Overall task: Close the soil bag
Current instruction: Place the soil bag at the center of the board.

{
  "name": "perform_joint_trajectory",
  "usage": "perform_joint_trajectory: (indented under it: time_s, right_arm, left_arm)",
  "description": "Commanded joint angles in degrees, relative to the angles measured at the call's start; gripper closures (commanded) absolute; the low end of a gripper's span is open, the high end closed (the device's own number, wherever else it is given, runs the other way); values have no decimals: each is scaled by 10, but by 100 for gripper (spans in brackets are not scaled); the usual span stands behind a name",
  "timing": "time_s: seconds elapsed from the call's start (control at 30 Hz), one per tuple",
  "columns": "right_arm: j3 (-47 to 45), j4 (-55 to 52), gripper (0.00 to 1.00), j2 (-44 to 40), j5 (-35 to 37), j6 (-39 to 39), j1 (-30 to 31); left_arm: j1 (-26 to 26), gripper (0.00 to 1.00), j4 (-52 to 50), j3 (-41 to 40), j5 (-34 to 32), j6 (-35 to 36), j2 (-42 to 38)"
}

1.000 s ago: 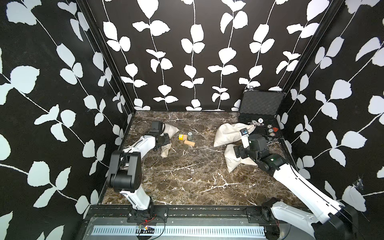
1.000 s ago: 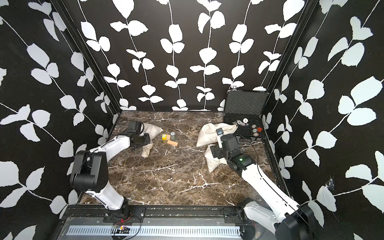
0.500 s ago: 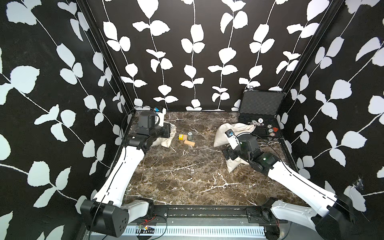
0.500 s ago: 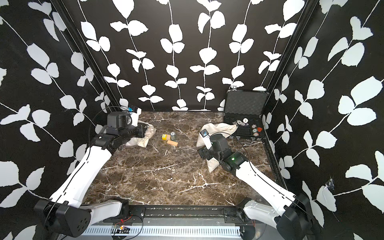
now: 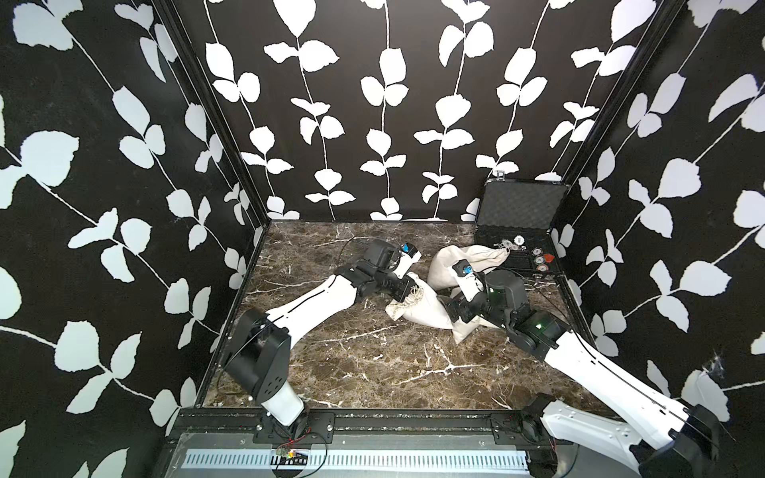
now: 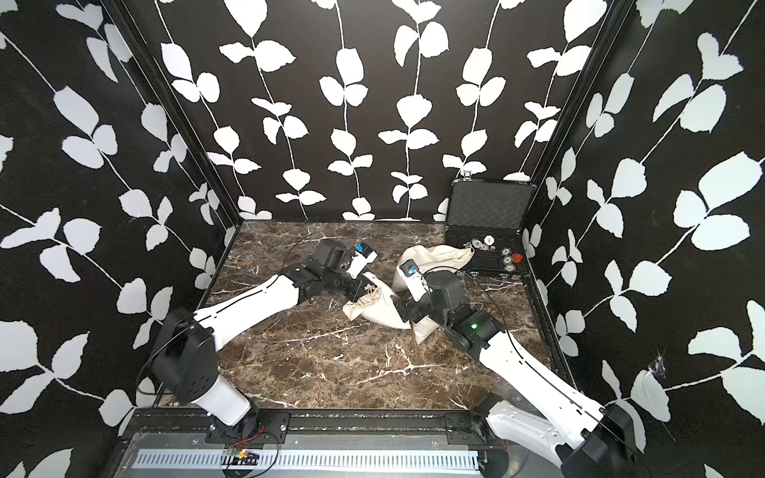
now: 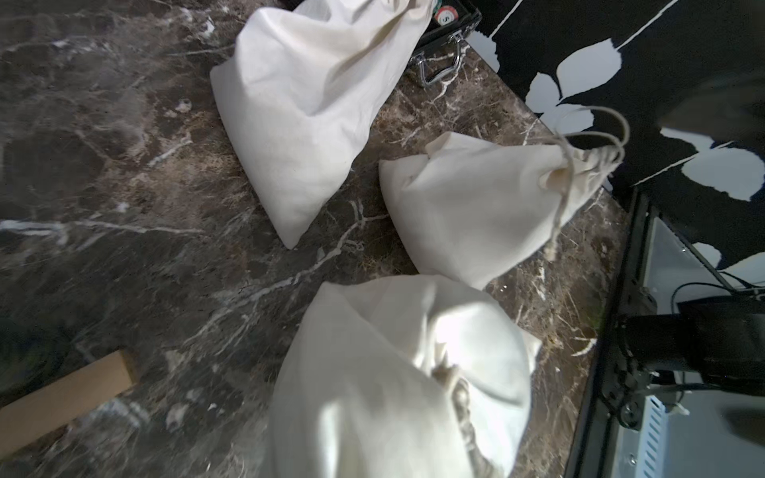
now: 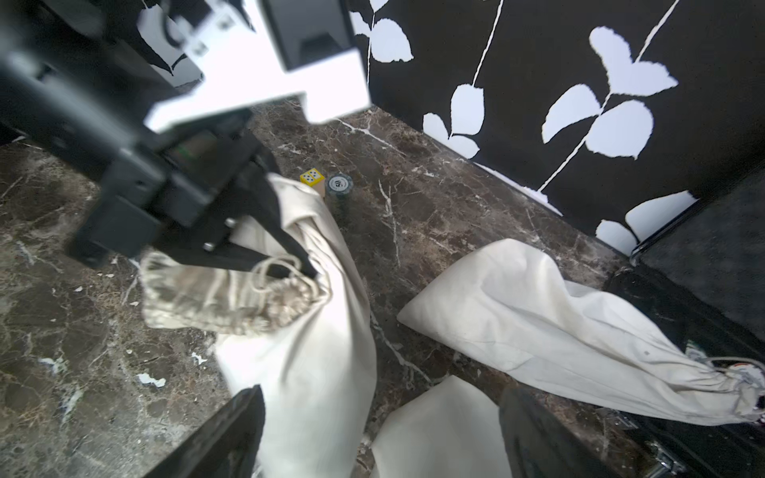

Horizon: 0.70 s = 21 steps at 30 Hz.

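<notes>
Chip (image 8: 339, 185) reads "50"; yellow die (image 8: 312, 176) beside it, behind soil bag (image 8: 314, 351).

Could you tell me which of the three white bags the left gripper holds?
The leftmost bag, its gathered neck pinched by the left gripper; the other two lie beyond its jaws.

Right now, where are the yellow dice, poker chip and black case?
yellow dice (image 8: 312, 175), right wrist view, dotted top.
poker chip (image 8: 339, 183), right wrist view, printed top.
black case (image 5: 520, 205), a top view, open lid's foam.
</notes>
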Motion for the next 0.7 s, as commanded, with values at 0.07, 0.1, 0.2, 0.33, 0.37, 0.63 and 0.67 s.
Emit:
perform_joint_trajectory:
  time_s: [0.07, 0.1, 0.2, 0.33, 0.37, 0.63, 0.67]
  right_arm:
    - [-5, 12, 27, 40, -39, 19, 4]
    - [-3, 14, 30, 48, -52, 23, 4]
    - [1, 36, 36, 77, -72, 34, 4]
    - [14, 58, 42, 111, -79, 43, 5]
    - [18, 68, 43, 117, -79, 44, 5]
    - [36, 145, 44, 167, -73, 60, 4]
    - [42, 148, 44, 178, -72, 60, 4]
  left_arm:
    - [7, 100, 136, 9, 13, -24, 13]
    - [7, 100, 140, 8, 17, -25, 14]
    - [8, 100, 142, 3, 21, -24, 13]
    - [8, 100, 141, 0, 27, -25, 16]
    - [7, 100, 141, 0, 29, -25, 17]
    - [8, 100, 147, 0, 38, -34, 25]
    - [7, 100, 148, 0, 41, -35, 26]
